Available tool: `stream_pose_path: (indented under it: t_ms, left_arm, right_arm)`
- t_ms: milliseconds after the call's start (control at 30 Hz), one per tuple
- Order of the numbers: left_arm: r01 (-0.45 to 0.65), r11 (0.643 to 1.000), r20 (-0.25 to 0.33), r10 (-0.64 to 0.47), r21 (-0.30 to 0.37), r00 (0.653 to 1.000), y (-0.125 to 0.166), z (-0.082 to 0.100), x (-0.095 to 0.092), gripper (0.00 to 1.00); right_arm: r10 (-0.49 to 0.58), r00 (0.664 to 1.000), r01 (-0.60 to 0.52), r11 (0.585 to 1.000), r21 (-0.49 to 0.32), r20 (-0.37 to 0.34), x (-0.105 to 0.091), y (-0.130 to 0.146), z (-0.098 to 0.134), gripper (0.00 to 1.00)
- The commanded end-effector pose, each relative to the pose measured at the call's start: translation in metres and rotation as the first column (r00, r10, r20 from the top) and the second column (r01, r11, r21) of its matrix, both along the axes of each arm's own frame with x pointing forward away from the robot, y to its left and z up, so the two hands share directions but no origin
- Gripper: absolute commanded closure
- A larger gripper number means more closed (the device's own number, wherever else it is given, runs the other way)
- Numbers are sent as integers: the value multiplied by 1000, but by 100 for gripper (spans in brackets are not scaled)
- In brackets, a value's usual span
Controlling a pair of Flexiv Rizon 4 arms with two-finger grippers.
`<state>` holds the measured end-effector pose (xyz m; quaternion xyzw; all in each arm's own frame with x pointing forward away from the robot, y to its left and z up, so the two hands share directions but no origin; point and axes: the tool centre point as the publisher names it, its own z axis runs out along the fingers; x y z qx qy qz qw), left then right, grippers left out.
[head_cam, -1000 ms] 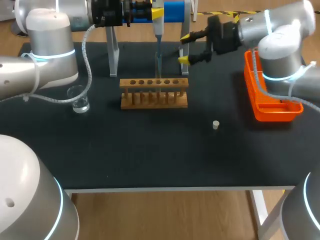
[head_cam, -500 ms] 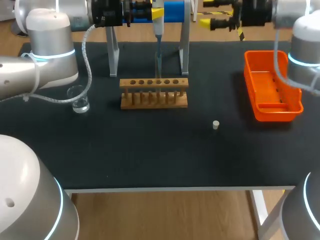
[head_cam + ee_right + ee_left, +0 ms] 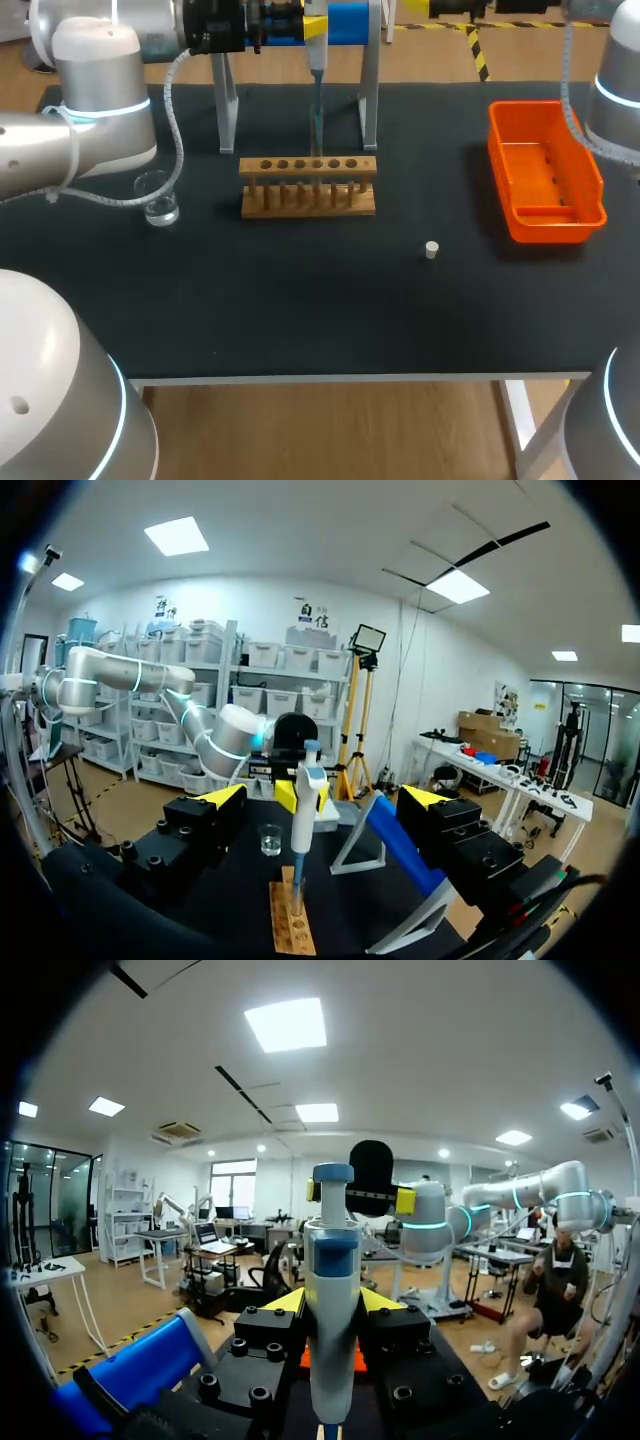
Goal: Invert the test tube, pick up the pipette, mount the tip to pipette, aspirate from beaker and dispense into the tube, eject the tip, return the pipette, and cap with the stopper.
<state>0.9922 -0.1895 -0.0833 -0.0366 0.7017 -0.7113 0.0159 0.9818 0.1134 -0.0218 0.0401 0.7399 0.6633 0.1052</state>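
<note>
the left gripper (image 3: 332, 1305) is clamped on the pipette (image 3: 332, 1290), its two yellow fingertips (image 3: 283, 1301) pressing the white and blue body from either side. the pipette hangs upright from the gripper, and its thin clear tip (image 3: 317, 112) reaches down to one of the holes of the wooden tube rack (image 3: 308, 186), which stands directly under the gripper. the pipette stand (image 3: 369, 95) with its blue bar (image 3: 348, 20) is right beside the gripper, with one leg on each side of the tip. the glass beaker (image 3: 158, 200) stands on the black table (image 3: 300, 300) below the left arm (image 3: 90, 110), on the side of the rack away from the right arm (image 3: 615, 90).

the right gripper (image 3: 322, 800) has its fingers spread wide apart. it faces the left gripper, with the pipette, the rack and the beaker all ahead of it. the orange tray (image 3: 545, 225) lies below the right arm. the small white stopper (image 3: 431, 250) lies alone on the table between rack and tray, well apart from both grippers.
</note>
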Motion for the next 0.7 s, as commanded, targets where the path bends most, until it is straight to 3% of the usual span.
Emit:
stream_pose_path:
  t_ms: [33, 100, 133, 167, 233, 700]
  left_arm:
    - [4, 1000, 1, -4, -2, 1000, 0, -1, 1, 100]
    - [4, 1000, 1, -4, -2, 1000, 0, -1, 1, 100]
    - [4, 1000, 1, -4, -2, 1000, 0, -1, 1, 100]
    - [4, 1000, 1, -4, -2, 1000, 0, -1, 1, 100]
    - [4, 1000, 1, -4, -2, 1000, 0, -1, 1, 100]
    - [4, 1000, 1, -4, -2, 1000, 0, -1, 1, 100]
  right_arm:
    - [6, 1000, -6, 1000, -1, 3, 2, 13, 15, 23]
    - [20, 1000, -20, 1000, 6, 2, 1, 20, 20, 55]
    - [32, 999, -32, 999, 7, 2, 0, 24, 22, 64]
    - [41, 999, -41, 999, 6, 3, -1, 27, 23, 81]
    - [54, 999, -54, 998, 7, -2, -1, 34, 26, 98]
    - [170, 985, -169, 985, 32, -35, 6, 67, 34, 100]
